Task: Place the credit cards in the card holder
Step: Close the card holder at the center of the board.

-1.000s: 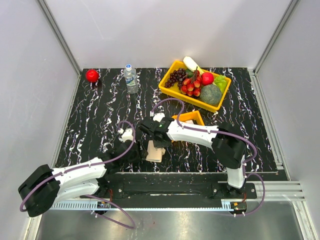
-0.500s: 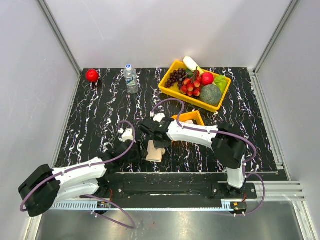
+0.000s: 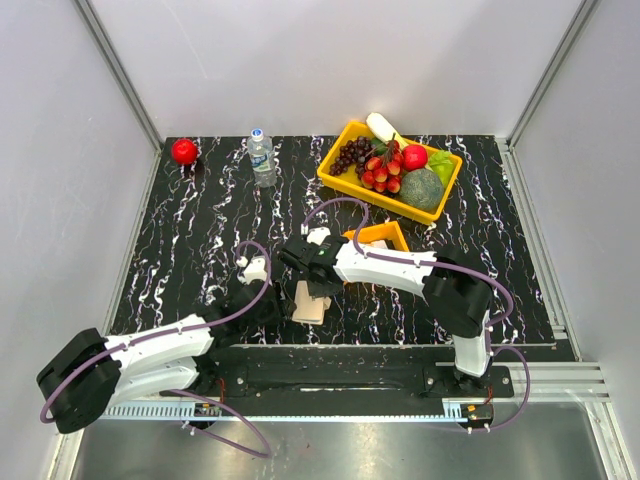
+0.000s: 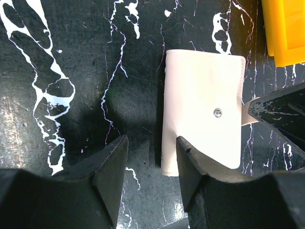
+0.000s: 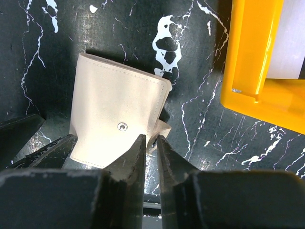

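The card holder (image 3: pixel 310 302) is a beige folded wallet with a metal snap, lying flat on the black marbled table near the front edge. My right gripper (image 5: pixel 151 139) is nearly shut and pinches a flap corner at the card holder's (image 5: pixel 112 112) right edge. My left gripper (image 4: pixel 151 155) is open, with its tips at the near left corner of the card holder (image 4: pixel 200 90) and nothing gripped. A pale grey-white surface inside the small orange tray (image 5: pixel 248 57) looks like the credit cards (image 5: pixel 289 43); I cannot tell how many.
The small orange tray (image 3: pixel 380 236) stands just behind the right gripper (image 3: pixel 322 283). A yellow basket (image 3: pixel 333 172) of fruit and vegetables is at the back right. A water bottle (image 3: pixel 262 157) and a red apple (image 3: pixel 184 150) stand at the back left.
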You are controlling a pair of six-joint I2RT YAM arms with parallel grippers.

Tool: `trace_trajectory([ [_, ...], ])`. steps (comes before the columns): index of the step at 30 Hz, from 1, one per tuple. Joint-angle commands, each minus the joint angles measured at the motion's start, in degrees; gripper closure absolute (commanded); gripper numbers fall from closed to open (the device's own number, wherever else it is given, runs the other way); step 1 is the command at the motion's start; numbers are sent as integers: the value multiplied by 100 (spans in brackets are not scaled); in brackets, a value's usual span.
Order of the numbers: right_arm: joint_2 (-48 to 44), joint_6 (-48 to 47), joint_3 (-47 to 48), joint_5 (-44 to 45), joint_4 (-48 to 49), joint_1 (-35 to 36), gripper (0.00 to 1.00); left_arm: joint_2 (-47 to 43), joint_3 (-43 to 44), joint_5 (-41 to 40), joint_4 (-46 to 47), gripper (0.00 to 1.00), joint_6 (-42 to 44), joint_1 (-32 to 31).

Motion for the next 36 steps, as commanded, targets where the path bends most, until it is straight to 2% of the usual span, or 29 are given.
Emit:
trace_trajectory([
  [1,-191,-10,-21,43,79,23,80,105,0,105,2,51,76,27],
  [11,-358,34,-65,245,184,31,82,114,9,114,2,51,76,45],
  [15,-411,16,-82,228,273,31,77,141,35,123,3,51,85,36],
  [20,-455,8,-117,210,308,31,76,176,44,149,29,51,93,36],
  [36,-472,-1,-241,96,352,32,82,158,44,140,11,51,102,36],
])
